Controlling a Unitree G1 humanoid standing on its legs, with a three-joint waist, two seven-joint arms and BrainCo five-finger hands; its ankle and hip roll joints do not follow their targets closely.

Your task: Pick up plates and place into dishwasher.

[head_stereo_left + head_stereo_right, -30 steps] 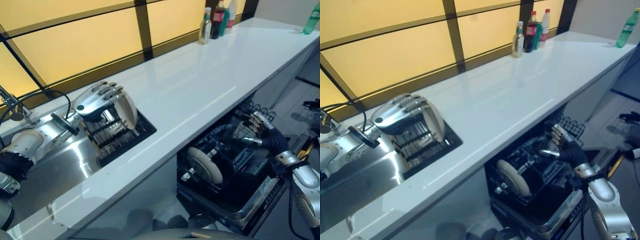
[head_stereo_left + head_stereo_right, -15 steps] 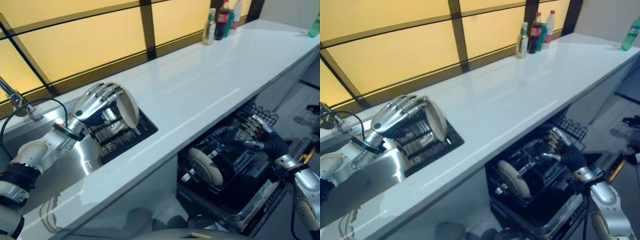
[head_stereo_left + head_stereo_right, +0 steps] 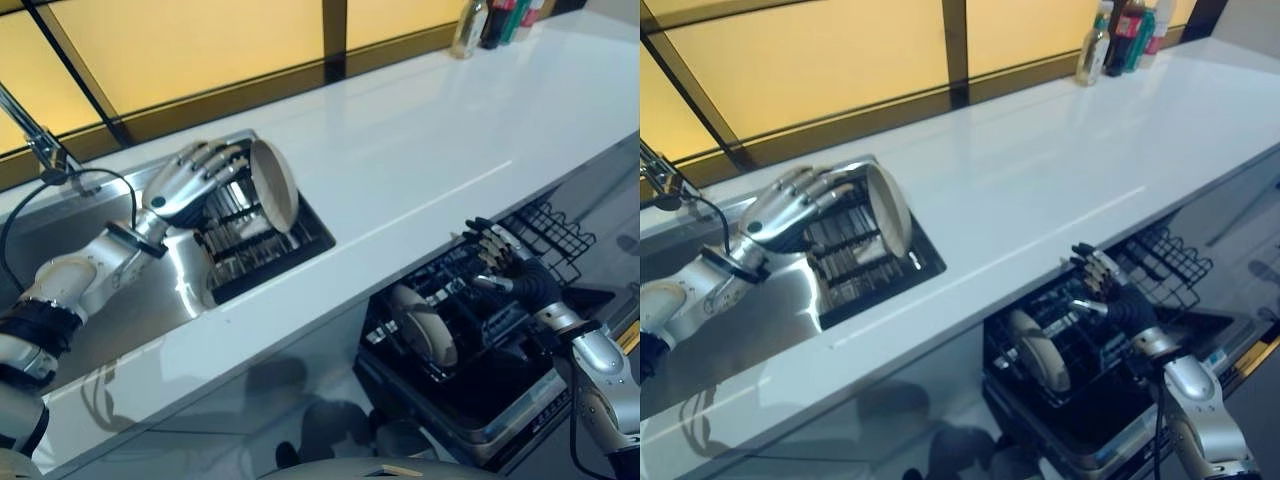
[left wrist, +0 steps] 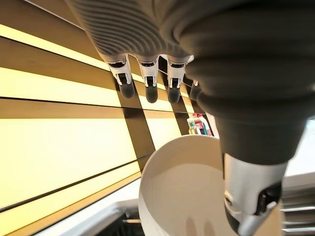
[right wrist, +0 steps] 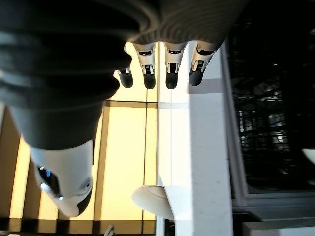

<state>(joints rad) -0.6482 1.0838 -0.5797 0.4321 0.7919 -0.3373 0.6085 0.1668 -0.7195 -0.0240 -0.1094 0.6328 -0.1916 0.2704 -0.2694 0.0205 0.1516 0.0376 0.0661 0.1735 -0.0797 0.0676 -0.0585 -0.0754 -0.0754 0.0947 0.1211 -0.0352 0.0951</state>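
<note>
White tabletop (image 3: 420, 140), sink rack (image 3: 255, 240): plate (image 3: 275, 185) pinched by left hand (image 3: 190, 185); slip risked if grip loosened. Right hand (image 3: 500, 255) spread, idle above dishwasher rack (image 3: 480, 330).

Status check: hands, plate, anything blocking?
Left hand open beside the plate at the sink rack. Right hand open over the dishwasher rack, holding nothing. One plate already racked; nothing seen in the way.
</note>
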